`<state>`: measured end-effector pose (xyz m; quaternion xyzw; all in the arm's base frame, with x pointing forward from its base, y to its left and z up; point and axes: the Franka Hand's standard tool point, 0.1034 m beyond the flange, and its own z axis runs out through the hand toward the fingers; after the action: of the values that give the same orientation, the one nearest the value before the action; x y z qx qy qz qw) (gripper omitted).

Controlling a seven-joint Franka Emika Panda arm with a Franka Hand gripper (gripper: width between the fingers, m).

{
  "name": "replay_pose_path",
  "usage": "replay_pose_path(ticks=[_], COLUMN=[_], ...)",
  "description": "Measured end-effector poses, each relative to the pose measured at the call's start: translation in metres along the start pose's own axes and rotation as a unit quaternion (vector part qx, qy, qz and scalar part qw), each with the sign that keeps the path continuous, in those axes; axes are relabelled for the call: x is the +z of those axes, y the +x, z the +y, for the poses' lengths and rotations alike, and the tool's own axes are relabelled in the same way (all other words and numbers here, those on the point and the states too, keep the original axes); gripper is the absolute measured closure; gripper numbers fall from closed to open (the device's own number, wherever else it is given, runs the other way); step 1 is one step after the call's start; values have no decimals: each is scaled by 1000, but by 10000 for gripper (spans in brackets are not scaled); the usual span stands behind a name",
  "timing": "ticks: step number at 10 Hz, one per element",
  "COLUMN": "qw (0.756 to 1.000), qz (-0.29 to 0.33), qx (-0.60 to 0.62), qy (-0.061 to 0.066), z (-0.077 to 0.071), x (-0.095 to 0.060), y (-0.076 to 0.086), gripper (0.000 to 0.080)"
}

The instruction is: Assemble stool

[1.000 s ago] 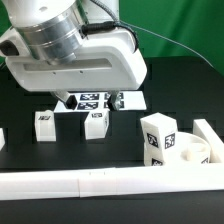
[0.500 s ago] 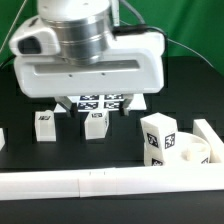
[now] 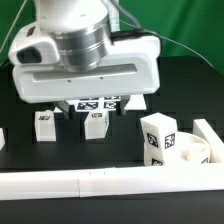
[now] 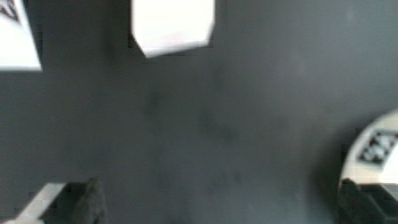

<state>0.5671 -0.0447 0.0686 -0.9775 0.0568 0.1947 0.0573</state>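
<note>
**Stool parts.** The seat disc (image 3: 190, 150) lies on the black table (image 3: 115, 150) at the exterior view's right, near side, with a recess open on its upper face. The right leg (image 3: 157, 138) stands upright on the disc, at its left part. The middle leg (image 3: 96, 123) and the left leg (image 3: 45, 122) stand farther to the exterior view's left, apart from each other and well apart from the disc.

**Handling.** The parts are judged to be rigid moulded plastic, light and smooth-faced, so slipping is more likely than breakage. Each leg is best taken across two opposite flat sides, low enough that it is not tipped. The disc appears too broad for a grasp across its width; its rim wall is the likelier hold.

**Gripper.** The gripper (image 3: 88, 92) hangs above bare table, to the left of the disc in the exterior view. The jaws are spread wide and nothing is held: in the wrist view only bare table is seen between the two visible fingers (image 4: 68, 205).

**Surroundings.** A long white rail (image 3: 70, 185) runs along the near edge.
</note>
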Motion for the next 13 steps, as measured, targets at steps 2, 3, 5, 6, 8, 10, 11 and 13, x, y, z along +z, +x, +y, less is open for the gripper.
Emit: replay_pose_path(ticks=[2,3,5,6,8,10,11,13], qw=[993,989,976,976,968,964,961,961], qz=[-119,-147,-219,-219,-251,-265,-274,-273], qx=[-8,0,2,1,13,20,32,32], qy=[-5,-5,-2,-2,1,-1,-4,-4], z=[8,5,8,8,8,8,8,9], x=[-1,1,8,9,18,33,34,34], y=[-5,-9,-15,-13,-24,-27,-31,-31], gripper=[150,150,150,150,150,150,150,150])
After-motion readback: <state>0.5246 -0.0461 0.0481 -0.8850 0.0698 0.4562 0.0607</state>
